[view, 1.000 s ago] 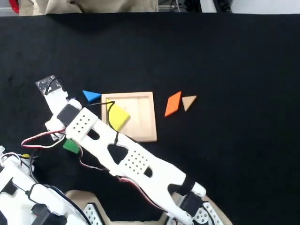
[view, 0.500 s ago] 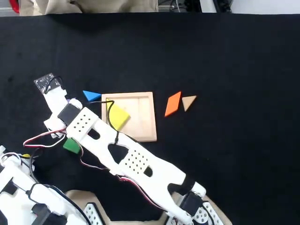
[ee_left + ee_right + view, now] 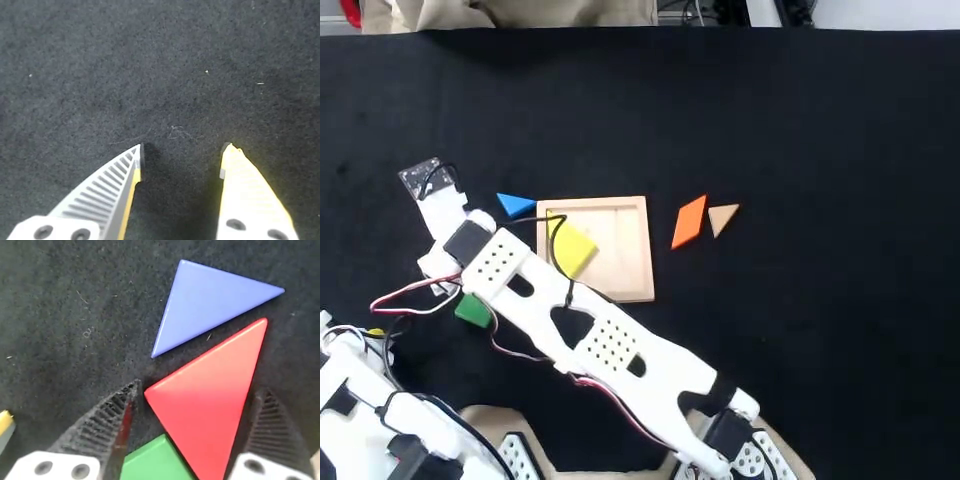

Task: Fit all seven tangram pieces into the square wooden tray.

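A black cloth [image 3: 800, 120] is covering the whole table. The right arm [image 3: 580, 330] is stretching from the near right across to the left of the square wooden tray [image 3: 642, 250], which is lying mid-table with only the yellow piece [image 3: 575, 248] in it. The left arm is sitting at the near left, and the left gripper [image 3: 182, 147] is hanging spread over bare cloth.

In its wrist view, the right gripper [image 3: 199, 390] is standing with jaws spread on either side of the red triangle [image 3: 207, 400], not pinching it. A violet triangle [image 3: 205, 302] is lying just beyond, apart from the red one. The green piece [image 3: 152, 460] is resting against the red one's near edge. A blue triangle [image 3: 515, 205] is lying just left of the tray; it is a different piece from the violet one. The orange piece [image 3: 689, 221] and tan triangle [image 3: 723, 218] are waiting to the right.

The step looks like gripping the red triangle. Its edges are slanting towards each other, so a squeeze could squirt it out. Closing low, with one pad flat on the long edge, should be steadying it, while sparing the green neighbour.
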`<state>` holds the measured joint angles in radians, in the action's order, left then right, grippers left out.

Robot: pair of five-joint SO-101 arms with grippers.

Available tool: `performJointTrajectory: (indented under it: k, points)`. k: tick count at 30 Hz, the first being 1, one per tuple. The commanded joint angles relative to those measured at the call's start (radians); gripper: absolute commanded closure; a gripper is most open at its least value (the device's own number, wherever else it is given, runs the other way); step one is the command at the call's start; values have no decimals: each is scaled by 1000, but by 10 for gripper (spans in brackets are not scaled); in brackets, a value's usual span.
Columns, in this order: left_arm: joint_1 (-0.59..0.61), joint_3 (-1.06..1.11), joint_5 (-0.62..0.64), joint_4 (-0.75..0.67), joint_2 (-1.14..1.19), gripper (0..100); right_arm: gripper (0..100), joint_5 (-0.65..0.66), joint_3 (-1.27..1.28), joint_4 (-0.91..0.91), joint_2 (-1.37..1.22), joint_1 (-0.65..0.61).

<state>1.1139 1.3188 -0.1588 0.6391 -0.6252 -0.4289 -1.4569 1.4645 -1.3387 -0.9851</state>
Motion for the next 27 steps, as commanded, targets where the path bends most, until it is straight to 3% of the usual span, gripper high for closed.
performJointTrajectory:
  k: [1,15,21,27]
  points:
    - [4,-1,-6,-15,-18,748,753,-14,-39,2,2,28]
    - [2,1,-8,-17,-18,748,769,-11,-48,72,8,89]
    - [2,1,-6,-17,-18,748,769,-8,-229,170,10,100]
    - [-13,1,-8,-17,-18,748,769,83,-197,204,81,130]
